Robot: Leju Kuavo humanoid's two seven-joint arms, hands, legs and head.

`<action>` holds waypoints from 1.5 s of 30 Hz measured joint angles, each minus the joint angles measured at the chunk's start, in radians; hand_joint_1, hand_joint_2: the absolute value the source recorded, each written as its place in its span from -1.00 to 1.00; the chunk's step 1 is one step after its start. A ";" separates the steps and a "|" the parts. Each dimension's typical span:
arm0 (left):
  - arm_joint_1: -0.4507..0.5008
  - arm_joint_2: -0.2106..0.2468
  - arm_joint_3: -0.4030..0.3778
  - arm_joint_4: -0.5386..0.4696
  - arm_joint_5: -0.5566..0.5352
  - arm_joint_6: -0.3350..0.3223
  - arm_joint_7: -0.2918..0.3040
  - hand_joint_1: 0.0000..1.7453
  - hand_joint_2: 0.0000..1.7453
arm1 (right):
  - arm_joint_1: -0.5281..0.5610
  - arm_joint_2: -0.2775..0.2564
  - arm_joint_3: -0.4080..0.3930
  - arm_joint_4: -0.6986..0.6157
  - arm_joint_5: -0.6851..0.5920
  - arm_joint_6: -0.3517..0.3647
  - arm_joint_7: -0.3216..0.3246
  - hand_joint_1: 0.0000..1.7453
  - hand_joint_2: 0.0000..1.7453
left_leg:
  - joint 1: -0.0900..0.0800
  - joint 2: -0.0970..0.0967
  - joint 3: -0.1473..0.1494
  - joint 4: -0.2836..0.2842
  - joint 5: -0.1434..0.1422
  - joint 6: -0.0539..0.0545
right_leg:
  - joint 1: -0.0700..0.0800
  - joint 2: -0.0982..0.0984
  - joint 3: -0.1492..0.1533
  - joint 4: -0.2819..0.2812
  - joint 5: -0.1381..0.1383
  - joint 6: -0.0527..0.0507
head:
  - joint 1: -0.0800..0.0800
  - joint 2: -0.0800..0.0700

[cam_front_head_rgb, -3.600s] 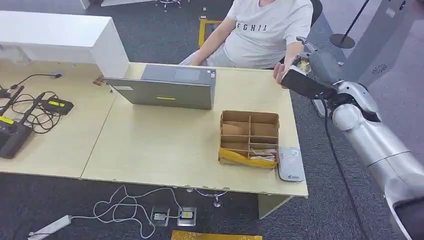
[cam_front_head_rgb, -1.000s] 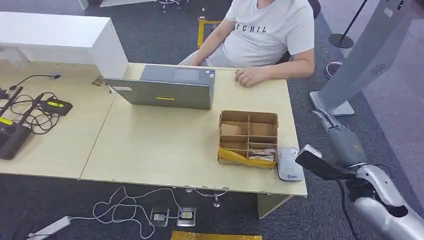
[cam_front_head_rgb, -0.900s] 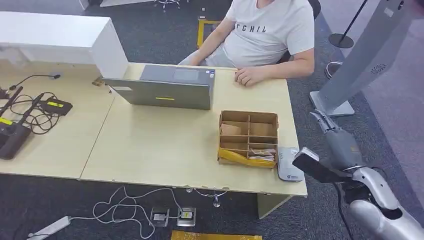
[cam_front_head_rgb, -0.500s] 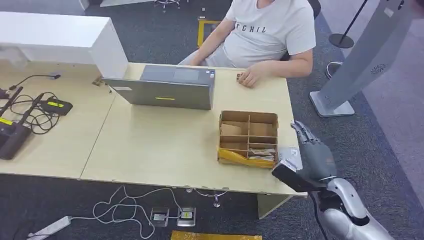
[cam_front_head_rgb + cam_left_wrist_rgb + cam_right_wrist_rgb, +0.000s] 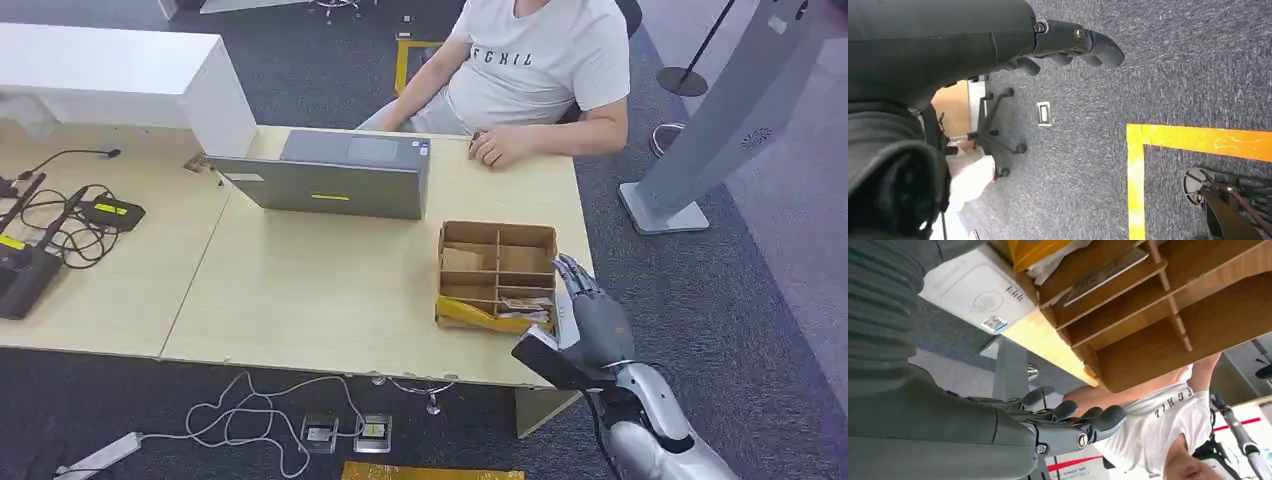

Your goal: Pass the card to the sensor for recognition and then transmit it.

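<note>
Where grey carpet (image 5: 700, 290) surrounds it, wooden table (image 5: 330, 290) holds laptop (image 5: 330, 175).

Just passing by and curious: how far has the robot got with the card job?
Nothing sits on the white sensor. The right hand, empty with fingers apart, hovers beside the cardboard box. Already done: the card has been passed to the seated person.

Cardboard box (image 5: 497, 262) (matt, brown) on smooth pale wood table (image 5: 330, 290).
</note>
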 joint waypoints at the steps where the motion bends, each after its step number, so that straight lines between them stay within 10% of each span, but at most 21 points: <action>1: 0.000 0.000 0.000 0.000 0.001 0.002 0.000 -1.00 -1.00 | 0.000 0.005 0.000 0.003 0.000 0.000 -0.002 -1.00 1.00 | 0.000 0.000 0.000 0.000 0.000 0.000 | 0.000 0.000 0.000 0.000 0.000 0.000 | 0.000 0.000; 45: 0.000 -0.007 0.000 0.000 0.013 0.016 0.003 -1.00 -1.00 | -0.032 0.081 -0.001 0.117 0.067 -0.017 -0.040 -1.00 1.00 | 0.000 0.000 0.000 0.000 0.000 0.000 | 0.000 0.000 0.000 0.000 0.000 0.000 | 0.000 0.000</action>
